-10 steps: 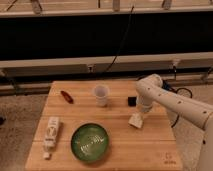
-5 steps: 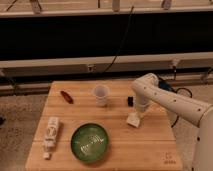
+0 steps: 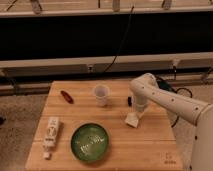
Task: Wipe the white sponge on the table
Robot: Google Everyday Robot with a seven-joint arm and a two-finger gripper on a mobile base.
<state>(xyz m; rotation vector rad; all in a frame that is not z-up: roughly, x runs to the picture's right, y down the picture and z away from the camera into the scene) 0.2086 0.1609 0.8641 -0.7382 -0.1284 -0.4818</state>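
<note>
Claw point(image 3: 135, 113) sits right of frame centre, at the end of the white arm point(image 3: 165, 100) that reaches in from the right edge, pointing down at the tabletop point(image 3: 145, 150). The white sponge point(image 3: 131, 120) lies directly beneath it, at its lower tip and touching the wood; claw and sponge overlap, so no sideways reach appears needed. Whether the claw grips the sponge or merely presses on it: cannot tell. Open wood lies below and to the right of the sponge. Left of it stand the white cup point(image 3: 101, 94) and the green bowl point(image 3: 90, 142), both apart from it. Judgement: strokes toward lower right are safest.
</note>
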